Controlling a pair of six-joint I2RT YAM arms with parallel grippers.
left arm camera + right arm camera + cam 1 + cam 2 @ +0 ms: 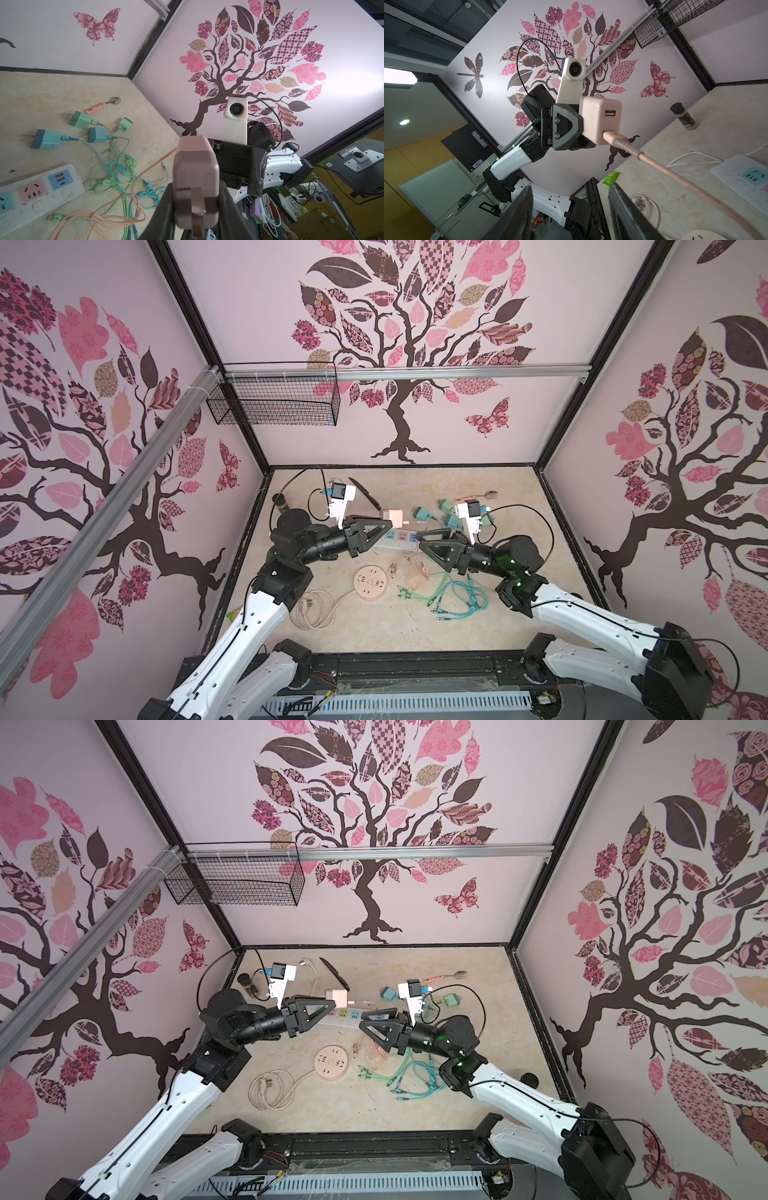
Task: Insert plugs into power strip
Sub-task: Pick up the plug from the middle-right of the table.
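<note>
Here, on the beige desk (374, 630), the long white power strip (399, 541) lies near the middle, a shade toward 12 o'clock, its pastel socket faces turned up. The left pincer (388, 524) reaches in from 9 o'clock, clamped on the peach-pink plug (600, 118). It holds the plug clear of the desk, just beside the strip's 12 o'clock edge. The right pincer (570, 186) hovers at the strip's 3 o'clock end, jaws apart and empty. A round peach socket hub (370, 583) sits at 8 o'clock. Two teal plugs (46, 139) and two mint green plugs (81, 119) lie at 1 o'clock, their thin cables (453, 599) tangled at 4 o'clock. The held plug's peach cable (675, 172) slants down toward the desk.
</note>
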